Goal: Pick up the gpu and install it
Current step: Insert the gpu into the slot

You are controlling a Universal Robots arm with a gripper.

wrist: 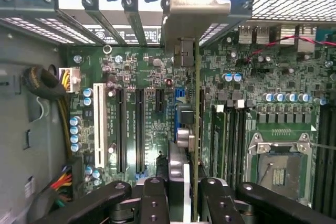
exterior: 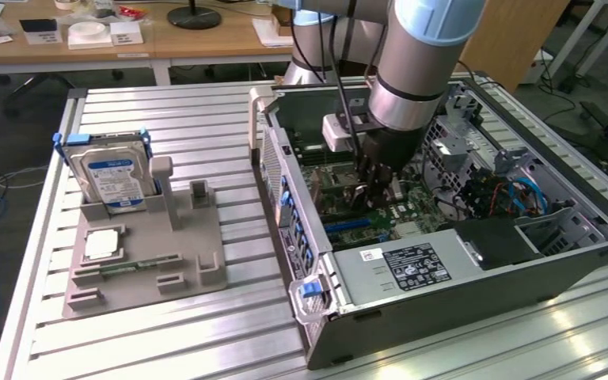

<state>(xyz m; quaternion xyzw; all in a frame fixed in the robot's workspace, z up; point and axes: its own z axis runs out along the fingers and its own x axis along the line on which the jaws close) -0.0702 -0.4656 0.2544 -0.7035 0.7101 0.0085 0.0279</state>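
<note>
Arm reaching down — hand [wrist: 181, 192] clamped on card.

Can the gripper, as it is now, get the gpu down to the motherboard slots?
Probably yes: the case is open on top, and the gripper holds the gpu edge-on above the motherboard, nothing visibly between.

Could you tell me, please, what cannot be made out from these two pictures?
- Exterior view: the gpu in the tool is hidden behind the arm.
- Wrist view: the gpu's face and fan, as the card stands edge-on.
- Wrist view: whether the gpu's lower edge is in a motherboard slot; the card hides it.
</note>
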